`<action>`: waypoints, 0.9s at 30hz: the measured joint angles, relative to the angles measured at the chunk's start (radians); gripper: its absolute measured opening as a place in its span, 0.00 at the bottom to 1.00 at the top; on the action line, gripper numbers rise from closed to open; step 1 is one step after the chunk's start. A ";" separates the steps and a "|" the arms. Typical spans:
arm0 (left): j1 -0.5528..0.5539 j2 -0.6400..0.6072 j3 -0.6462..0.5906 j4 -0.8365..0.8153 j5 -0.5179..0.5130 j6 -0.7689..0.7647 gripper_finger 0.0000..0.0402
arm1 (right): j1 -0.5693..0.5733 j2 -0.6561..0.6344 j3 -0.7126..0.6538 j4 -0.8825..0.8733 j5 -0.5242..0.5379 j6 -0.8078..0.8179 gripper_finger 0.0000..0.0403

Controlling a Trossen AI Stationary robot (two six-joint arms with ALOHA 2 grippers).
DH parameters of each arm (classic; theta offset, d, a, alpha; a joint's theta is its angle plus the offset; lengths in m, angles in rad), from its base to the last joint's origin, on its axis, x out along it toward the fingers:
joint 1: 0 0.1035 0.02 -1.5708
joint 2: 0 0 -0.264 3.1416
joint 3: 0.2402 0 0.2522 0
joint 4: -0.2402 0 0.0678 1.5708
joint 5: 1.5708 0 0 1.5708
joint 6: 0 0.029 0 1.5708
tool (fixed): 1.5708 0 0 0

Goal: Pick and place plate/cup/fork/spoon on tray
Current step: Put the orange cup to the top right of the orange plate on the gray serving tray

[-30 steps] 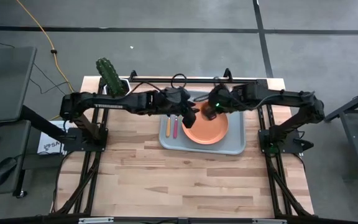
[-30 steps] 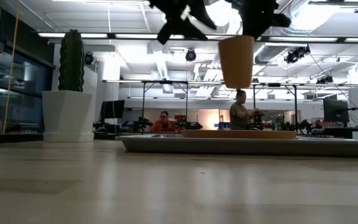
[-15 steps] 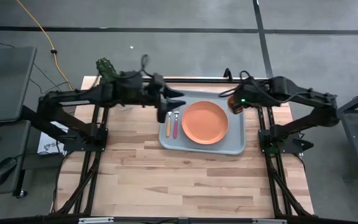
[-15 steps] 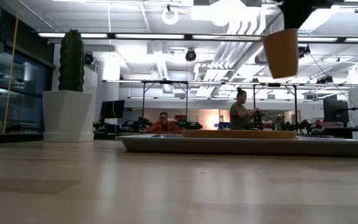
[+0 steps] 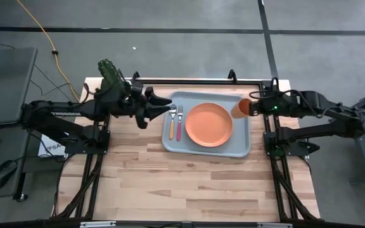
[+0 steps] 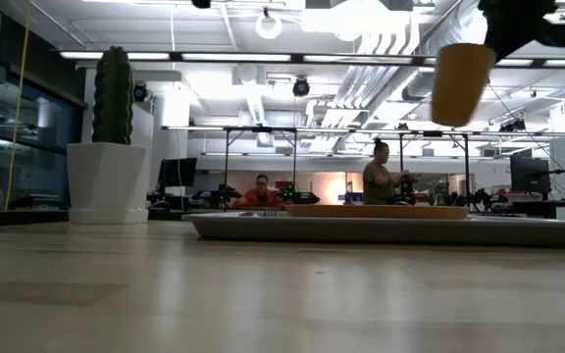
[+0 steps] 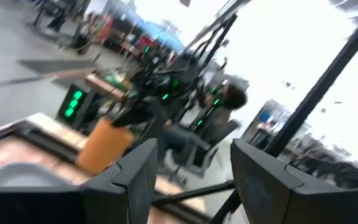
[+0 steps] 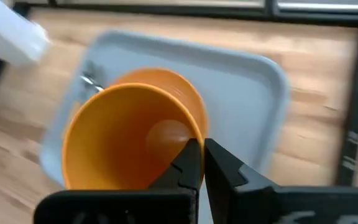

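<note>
- Right gripper (image 5: 252, 108) clenched on the cup (image 5: 240, 107) rim, cup raised at the tray's (image 5: 246, 147) right edge.
- Left gripper (image 5: 161, 105) released, empty, beside the tray's left edge.
- Plate (image 5: 209, 125), spoon (image 5: 172, 123), fork (image 5: 179, 121) lie on the tray.

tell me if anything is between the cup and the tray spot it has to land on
Nothing visible does. The right gripper holds the cup by its rim above the tray's right edge; the plate sits beside that bare strip.

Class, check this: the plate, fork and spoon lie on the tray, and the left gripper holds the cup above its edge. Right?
Wrong arm. The high view shows the right gripper holding the cup above the tray edge; plate, fork and spoon lie as stated.
</note>
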 joint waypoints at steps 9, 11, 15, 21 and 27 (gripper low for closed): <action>-0.005 -0.039 -0.057 0.099 -0.021 -0.005 0.47 | -0.126 0.188 -0.003 0.077 0.125 0.016 0.00; -0.005 -0.039 -0.057 0.104 -0.024 -0.014 0.47 | -0.187 0.237 0.019 0.071 0.146 -0.021 0.00; -0.005 -0.039 -0.057 0.110 -0.024 -0.026 0.47 | -0.342 0.282 0.036 0.099 0.082 -0.145 0.00; -0.005 -0.039 -0.057 0.109 -0.024 -0.028 0.47 | -0.532 0.296 -0.059 0.197 -0.077 -0.286 0.00; -0.005 -0.039 -0.057 0.109 -0.024 -0.028 0.47 | -0.599 0.271 -0.273 0.382 -0.194 -0.270 0.00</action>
